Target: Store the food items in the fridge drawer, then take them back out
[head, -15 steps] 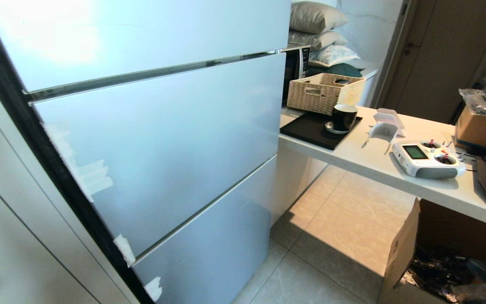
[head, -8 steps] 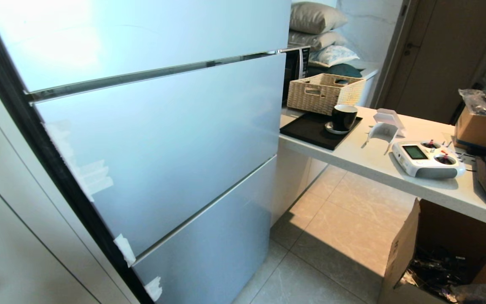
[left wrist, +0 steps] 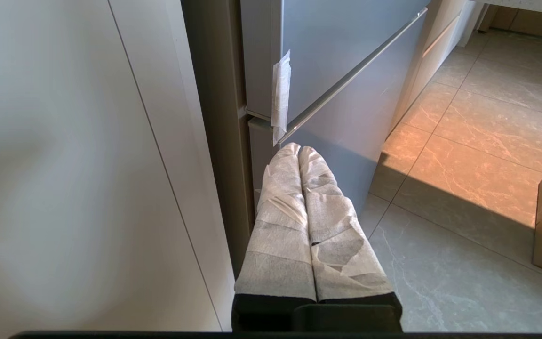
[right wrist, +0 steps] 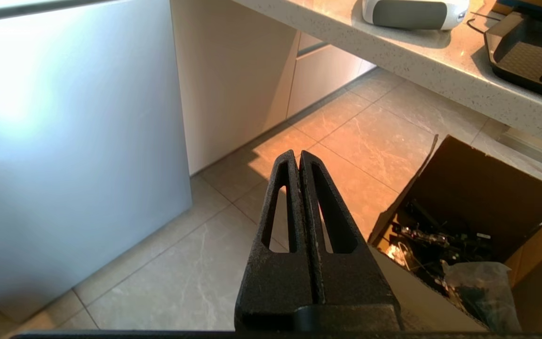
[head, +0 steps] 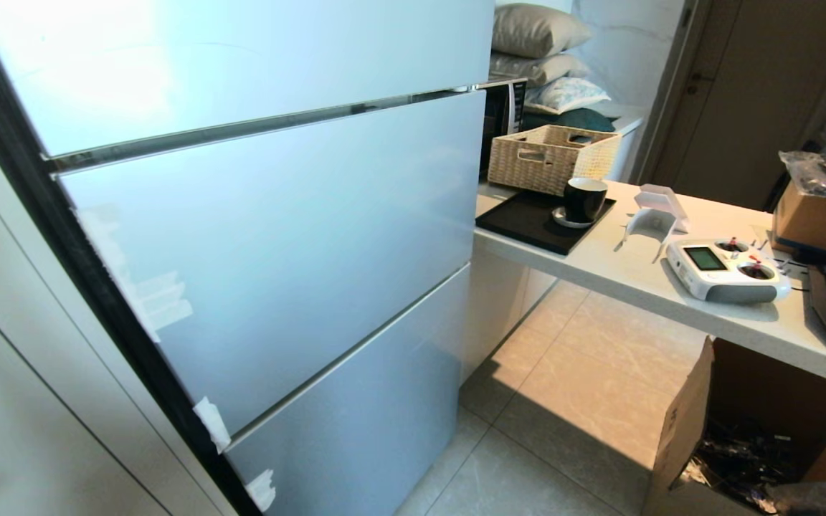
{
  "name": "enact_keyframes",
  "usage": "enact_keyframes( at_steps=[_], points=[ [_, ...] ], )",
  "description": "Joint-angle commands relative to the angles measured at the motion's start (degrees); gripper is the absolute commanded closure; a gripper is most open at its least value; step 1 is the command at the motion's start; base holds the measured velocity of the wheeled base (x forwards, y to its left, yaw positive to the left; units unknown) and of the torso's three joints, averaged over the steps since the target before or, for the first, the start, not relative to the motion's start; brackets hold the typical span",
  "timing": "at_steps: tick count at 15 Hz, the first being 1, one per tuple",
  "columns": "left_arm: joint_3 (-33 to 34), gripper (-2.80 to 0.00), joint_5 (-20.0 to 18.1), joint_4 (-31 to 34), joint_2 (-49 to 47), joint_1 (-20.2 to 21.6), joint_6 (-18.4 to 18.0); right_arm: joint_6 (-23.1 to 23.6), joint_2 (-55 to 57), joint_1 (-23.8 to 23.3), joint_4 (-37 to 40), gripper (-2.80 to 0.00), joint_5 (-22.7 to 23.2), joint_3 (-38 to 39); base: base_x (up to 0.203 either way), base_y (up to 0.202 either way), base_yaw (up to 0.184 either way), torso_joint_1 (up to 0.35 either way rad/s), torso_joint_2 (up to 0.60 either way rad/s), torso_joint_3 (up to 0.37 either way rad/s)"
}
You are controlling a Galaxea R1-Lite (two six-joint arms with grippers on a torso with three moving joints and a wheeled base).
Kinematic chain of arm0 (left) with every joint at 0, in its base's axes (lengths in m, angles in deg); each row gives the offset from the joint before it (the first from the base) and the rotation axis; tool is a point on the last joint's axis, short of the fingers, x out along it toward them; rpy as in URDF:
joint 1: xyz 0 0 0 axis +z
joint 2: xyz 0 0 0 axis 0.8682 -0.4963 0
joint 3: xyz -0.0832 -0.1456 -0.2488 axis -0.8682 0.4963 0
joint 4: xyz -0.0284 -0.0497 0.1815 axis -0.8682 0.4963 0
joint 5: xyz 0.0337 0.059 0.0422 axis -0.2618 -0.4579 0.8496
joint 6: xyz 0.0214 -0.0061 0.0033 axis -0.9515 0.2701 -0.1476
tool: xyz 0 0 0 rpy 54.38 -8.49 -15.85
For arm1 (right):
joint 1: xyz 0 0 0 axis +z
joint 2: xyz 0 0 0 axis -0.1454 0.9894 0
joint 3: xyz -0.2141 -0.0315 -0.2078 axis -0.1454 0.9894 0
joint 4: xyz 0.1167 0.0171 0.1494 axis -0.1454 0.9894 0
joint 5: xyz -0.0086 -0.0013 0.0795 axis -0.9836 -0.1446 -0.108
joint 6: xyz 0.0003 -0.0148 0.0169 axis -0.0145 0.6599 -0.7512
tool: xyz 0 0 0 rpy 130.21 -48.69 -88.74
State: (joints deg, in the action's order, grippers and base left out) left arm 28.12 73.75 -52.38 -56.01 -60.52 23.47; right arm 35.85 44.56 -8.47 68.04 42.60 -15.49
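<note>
Fridge drawer nowhere visible behind closed fridge doors (head: 277, 236), both hands pressed together and empty, left hand (left wrist: 299, 149) parked low by the door edge, right hand (right wrist: 298, 155) over floor.

Silver-blue fridge panels (head: 269, 236), black mug (head: 585, 198)
</note>
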Motion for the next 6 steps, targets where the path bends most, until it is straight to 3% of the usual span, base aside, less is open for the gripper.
enact_keyframes(
  at_steps=[1,4,6],
  points=[
    [0.0,0.0,0.02,-0.01,0.0,0.0,0.02,-0.35,-0.75,0.02,0.1,0.0,-0.08,0.09,0.0,0.0,0.0,0.0,0.0,0.0],
    [0.0,0.0,0.01,-0.01,0.0,0.0,0.02,-5.47,-0.73,0.02,-0.18,0.0,-1.59,0.0,0.0,0.0,0.0,0.0,0.0,0.0],
    [0.0,0.0,0.02,-0.01,0.0,0.0,0.02,-5.23,-0.73,0.02,-0.18,0.0,-1.59,0.0,0.0,0.0,0.0,0.0,0.0,0.0]
  ],
)
